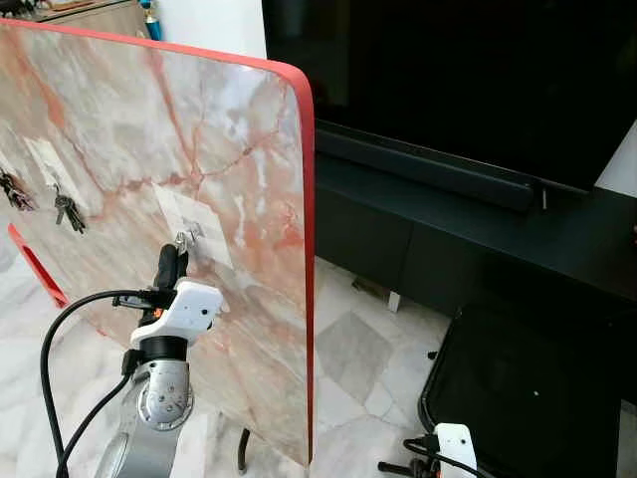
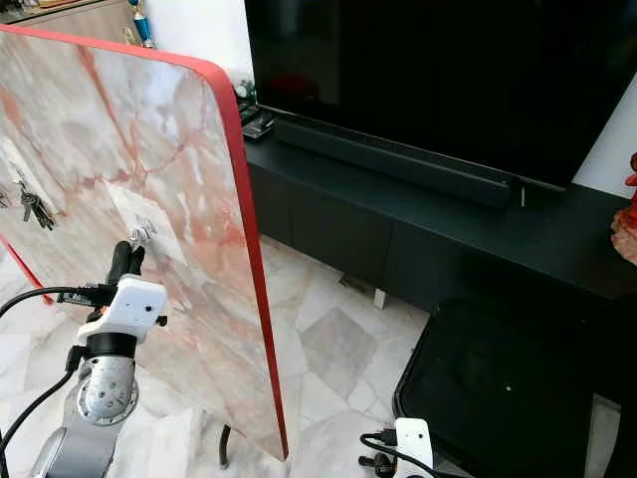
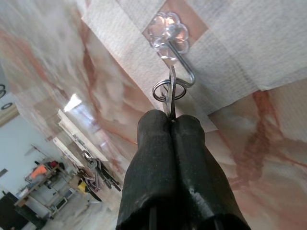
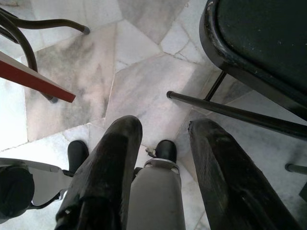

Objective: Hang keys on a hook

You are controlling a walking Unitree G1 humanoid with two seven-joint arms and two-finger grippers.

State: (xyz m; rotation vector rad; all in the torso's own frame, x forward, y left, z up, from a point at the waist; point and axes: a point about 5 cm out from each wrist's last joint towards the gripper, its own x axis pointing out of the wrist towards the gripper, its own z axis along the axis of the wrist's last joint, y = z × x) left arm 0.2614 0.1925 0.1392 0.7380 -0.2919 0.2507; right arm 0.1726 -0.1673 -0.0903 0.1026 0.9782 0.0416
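Far left of the left hand, two bunches of keys hang on the tipped-up marble worktop, too small to read. The left hand is pinched shut on a key ring threaded over the wire hook just beyond its tips; the keys themselves are hidden. The right hand hangs spread and empty over the floor, beside a black chair cut off at the edge.

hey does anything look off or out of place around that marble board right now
Yes: the marble board is a tabletop tipped up on edge, with clear stick-on hooks on it. The left gripper, shut on a key ring, holds it at one hook. Other keys already hang farther along. Nothing looks spilled or broken.
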